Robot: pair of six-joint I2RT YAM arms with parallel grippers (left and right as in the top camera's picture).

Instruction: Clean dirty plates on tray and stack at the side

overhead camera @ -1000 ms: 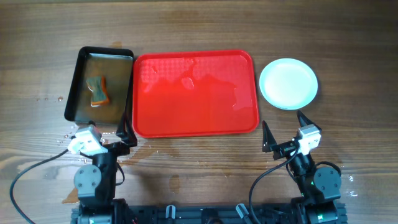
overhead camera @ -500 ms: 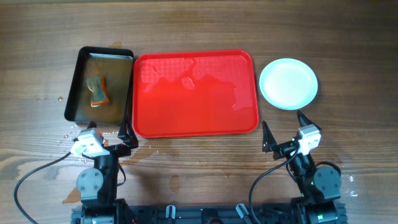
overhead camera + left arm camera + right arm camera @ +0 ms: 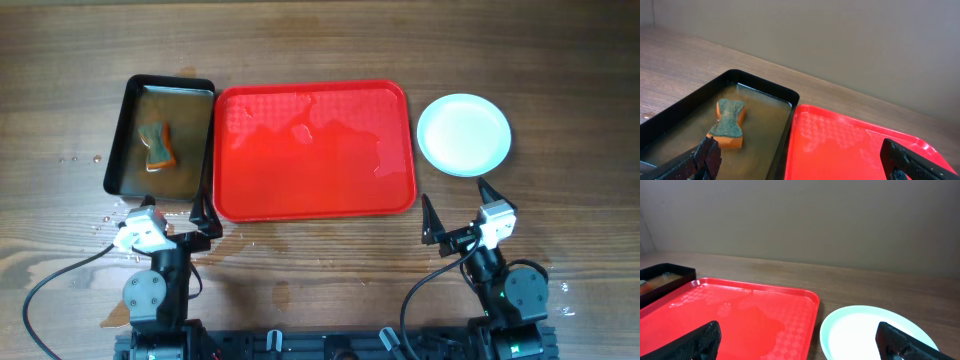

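Observation:
The red tray [image 3: 312,150] lies in the middle of the table with only wet patches on it; it also shows in the left wrist view [image 3: 850,150] and the right wrist view [image 3: 735,315]. A pale mint-white plate stack [image 3: 464,134] sits on the table right of the tray, seen as one round plate from above, also in the right wrist view [image 3: 867,335]. My left gripper [image 3: 203,215] is open and empty at the tray's near left corner. My right gripper [image 3: 455,212] is open and empty in front of the plates.
A black metal pan [image 3: 160,138] holding brownish water and an orange-green sponge [image 3: 157,146] stands left of the tray, touching its edge. Water drops lie on the wood near the pan's front left. The sponge also shows in the left wrist view [image 3: 730,122].
The left arm has shifted slightly since one second ago. Nothing else has moved.

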